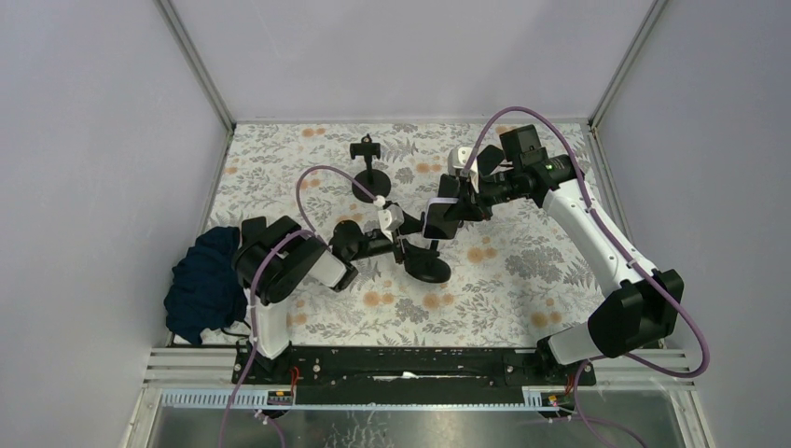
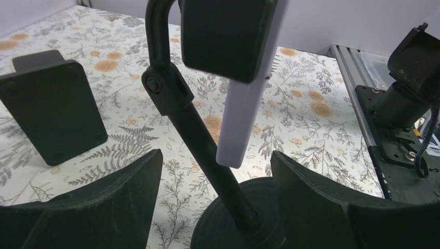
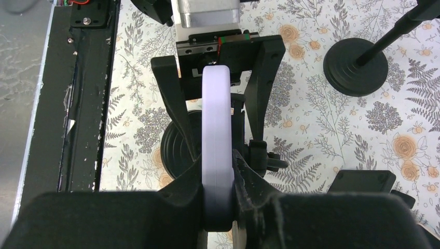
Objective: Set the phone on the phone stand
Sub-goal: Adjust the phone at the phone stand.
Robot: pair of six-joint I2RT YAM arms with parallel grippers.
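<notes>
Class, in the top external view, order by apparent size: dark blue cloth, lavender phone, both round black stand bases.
Dark blue cloth
near round black stand base, far stand base (alike)
lavender phone

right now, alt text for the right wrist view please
The right end effector pinches a lavender phone edge-on, with the round base of a black phone stand behind it. The left end effector sits open beyond, fingers either side of the phone. A second stand is upper right.

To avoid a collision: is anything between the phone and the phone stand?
Nothing visible does. The phone, held by the right pincer, sits by the phone stand's cradle; the open left pincer only straddles its pole.
</notes>
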